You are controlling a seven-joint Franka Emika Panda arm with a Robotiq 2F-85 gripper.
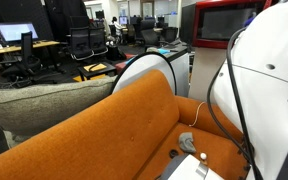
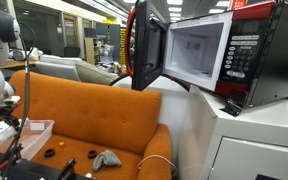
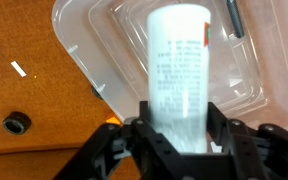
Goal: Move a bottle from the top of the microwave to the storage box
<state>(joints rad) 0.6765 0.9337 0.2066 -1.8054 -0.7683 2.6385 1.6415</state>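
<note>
Item: bottle (image 3: 179, 70), white, cylindrical, plain-walled, with a block of fine dark print down one side and a small reddish mark beside it (the print is too small to read, and which end carries the cap cannot be told). Location: in the wrist view, between the two dark fingers of the gripper (image 3: 177, 138), which are opening at its sides near the nearer end, with the body pointing away from the camera over the storage box (image 3: 72, 48). Whether it touches the box floor cannot be told. Container: clear plastic, open-topped, resting on the seat of the orange sofa (image 2: 104, 110); a thin dark stick-like object (image 3: 234, 18) shows at its far corner. Step in hand, by judgement: delivery, the carry being as good as done. The next move calls for parting the jaws the rest of the way, keeping the bottle inside the walls so it does not tip over the rim. Surroundings: a small black round piece (image 3: 17, 122) on the seat beside the box; the microwave (image 2: 246, 55), red-fronted, door swung open, well apart on a white cabinet (image 2: 254, 140).
</note>
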